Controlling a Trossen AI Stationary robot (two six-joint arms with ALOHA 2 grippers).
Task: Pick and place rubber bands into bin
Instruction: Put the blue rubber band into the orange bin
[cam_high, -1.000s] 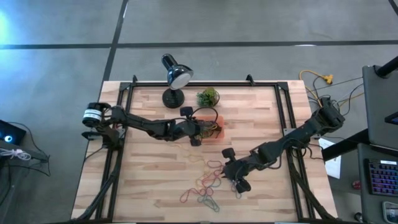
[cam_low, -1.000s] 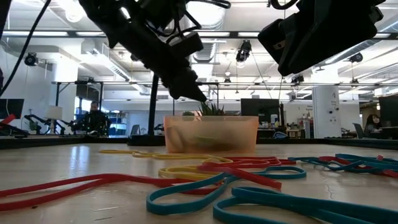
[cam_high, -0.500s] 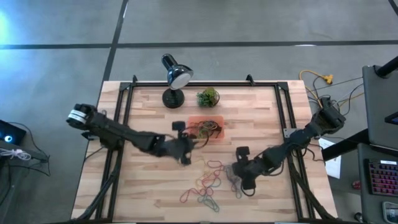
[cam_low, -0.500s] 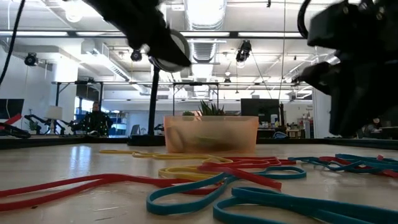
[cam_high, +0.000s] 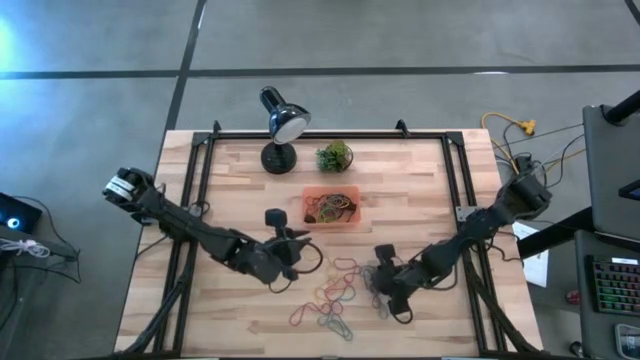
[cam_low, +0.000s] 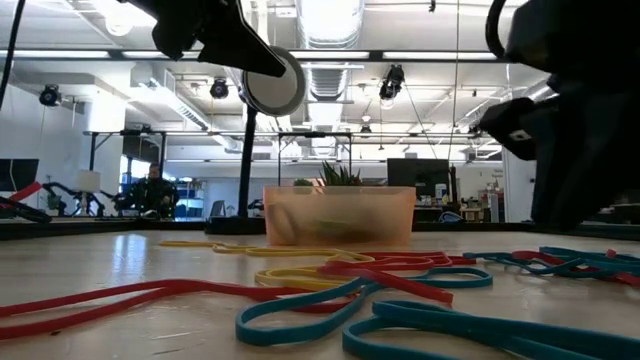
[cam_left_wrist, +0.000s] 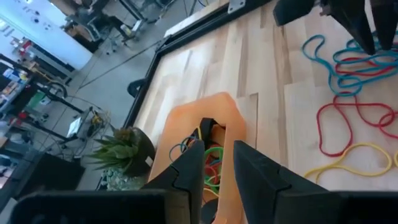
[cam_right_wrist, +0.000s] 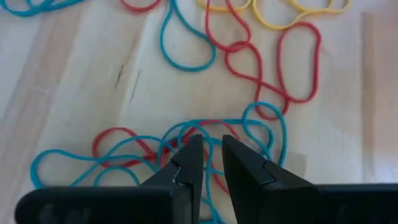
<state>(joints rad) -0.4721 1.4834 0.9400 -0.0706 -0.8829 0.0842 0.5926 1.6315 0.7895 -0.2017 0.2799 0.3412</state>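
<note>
The orange-red bin (cam_high: 332, 208) sits mid-table with several bands inside; I also see the bin (cam_left_wrist: 217, 124) and bin (cam_low: 340, 215). Loose rubber bands (cam_high: 335, 290) in red, yellow and blue lie flat nearer the near edge, with more rubber bands (cam_low: 380, 275) in the low view. My left gripper (cam_high: 298, 243) hovers left of and nearer than the bin, pointing at it, slightly open and empty (cam_left_wrist: 217, 162). My right gripper (cam_high: 380, 292) is low over a blue-and-red tangle (cam_right_wrist: 211, 127), its fingers a narrow gap apart (cam_right_wrist: 211, 146). My right gripper comes from above at the blue-and-red tangle (cam_right_wrist: 249, 134), which lies flat on the table. The fingertips (cam_right_wrist: 194, 146) stand right at the loops, but I cannot tell whether they touch them.
A black desk lamp (cam_high: 283, 120) and a small green plant ball (cam_high: 334, 155) stand at the far side. Black frame rails (cam_high: 195, 200) run along the table's left and right sides. A person (cam_low: 150, 185) sits far behind in the room.
My left gripper has drawn back from over the bin toward the near-left of the table. My right gripper has come down from well above the table to the band tangle, shifting slightly toward the near edge. The bands on the table have stayed put.
</note>
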